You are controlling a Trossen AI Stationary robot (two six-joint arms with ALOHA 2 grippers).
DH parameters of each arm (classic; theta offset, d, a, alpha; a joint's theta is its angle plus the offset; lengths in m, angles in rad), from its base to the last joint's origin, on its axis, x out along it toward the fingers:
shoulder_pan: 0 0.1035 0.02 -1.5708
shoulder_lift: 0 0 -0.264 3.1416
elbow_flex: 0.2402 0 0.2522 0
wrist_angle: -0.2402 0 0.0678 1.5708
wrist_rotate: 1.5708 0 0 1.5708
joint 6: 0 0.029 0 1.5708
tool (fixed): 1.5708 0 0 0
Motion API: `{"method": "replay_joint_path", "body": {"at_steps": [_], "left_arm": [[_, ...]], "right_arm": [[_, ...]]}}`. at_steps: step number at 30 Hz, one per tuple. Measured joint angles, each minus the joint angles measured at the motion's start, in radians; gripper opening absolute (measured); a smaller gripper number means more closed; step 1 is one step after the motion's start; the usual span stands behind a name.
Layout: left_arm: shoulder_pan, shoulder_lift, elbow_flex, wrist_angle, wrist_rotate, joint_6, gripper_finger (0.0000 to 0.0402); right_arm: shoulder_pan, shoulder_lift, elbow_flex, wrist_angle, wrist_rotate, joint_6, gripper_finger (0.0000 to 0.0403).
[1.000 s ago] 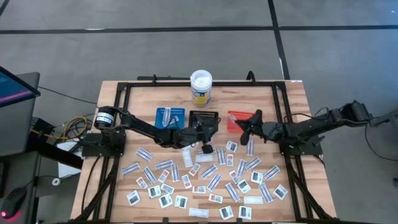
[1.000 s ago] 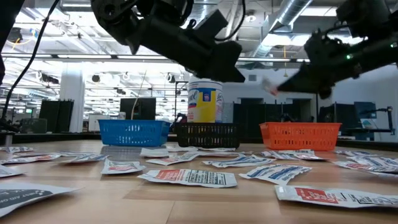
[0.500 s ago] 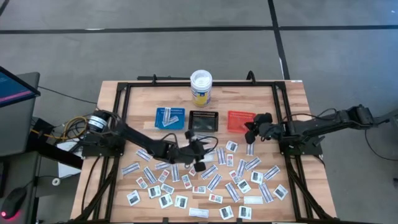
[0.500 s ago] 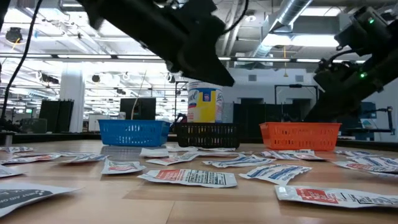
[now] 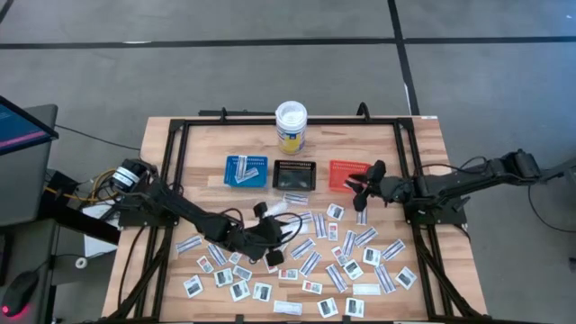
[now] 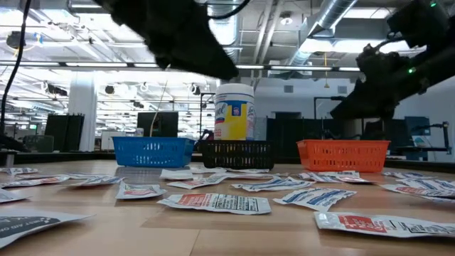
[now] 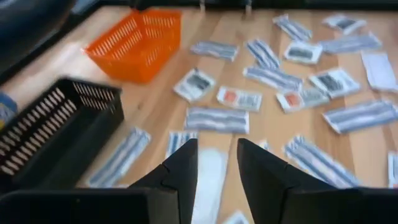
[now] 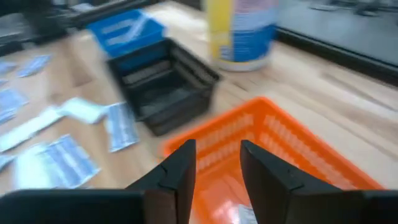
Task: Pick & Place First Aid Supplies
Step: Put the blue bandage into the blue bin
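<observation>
Dozens of small flat paper first aid packets [image 5: 310, 263] are lying scattered across the near half of the pale wooden table [image 5: 166, 144]. The left gripper [image 5: 270, 236] is hovering well above them, fingers [image 7: 184, 167] slightly parted and holding nothing, a narrow white packet [image 7: 208, 180] lying on the table in line with the gap. Farther back, the right gripper [image 5: 363, 184] is hanging over the orange mesh tray [image 8: 283, 146], its dark fingers [image 8: 178, 168] parted and empty, one packet [image 8: 242, 214] lying in the tray just below.

Grey floor [image 5: 270, 72] crossed by dark lines; ceiling ducts [image 6: 334, 18] overhead.
</observation>
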Motion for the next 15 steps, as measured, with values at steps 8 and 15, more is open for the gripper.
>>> {"method": "replay_joint_path", "body": {"at_steps": [8, 15], "left_arm": [[0.015, 0.002, -0.154, -0.002, 0.000, -0.154, 0.0109], [0.019, 0.002, -0.242, 0.000, 0.001, -0.187, 0.0138]], "right_arm": [[0.076, 0.042, 0.000, 0.019, -0.099, -0.011, 0.0147], [0.099, 0.141, 0.000, 0.237, -0.095, -0.148, 0.0168]]}}
